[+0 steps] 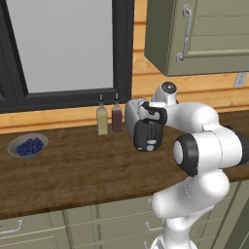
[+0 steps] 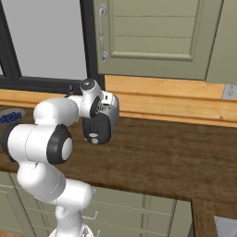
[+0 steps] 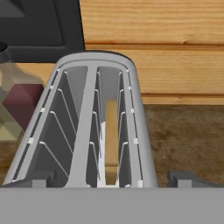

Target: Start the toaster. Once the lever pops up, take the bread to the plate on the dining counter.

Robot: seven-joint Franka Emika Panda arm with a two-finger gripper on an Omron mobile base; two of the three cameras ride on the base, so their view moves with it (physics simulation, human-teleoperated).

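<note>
The silver toaster with its rounded black end panel stands on the dark wooden counter, by the back wall. It also shows in the right base view as the toaster. A tan slice of bread sits upright in its right slot, and the left slot is empty. My gripper hangs just above the near end of the toaster, open, with one dark fingertip on each side and nothing between them. The plate is out of view.
Two slim bottles, one olive and one dark red, stand just left of the toaster. A grey bowl of blueberries sits at the counter's far left. A window and a wall cabinet are above. A sink corner shows at the right.
</note>
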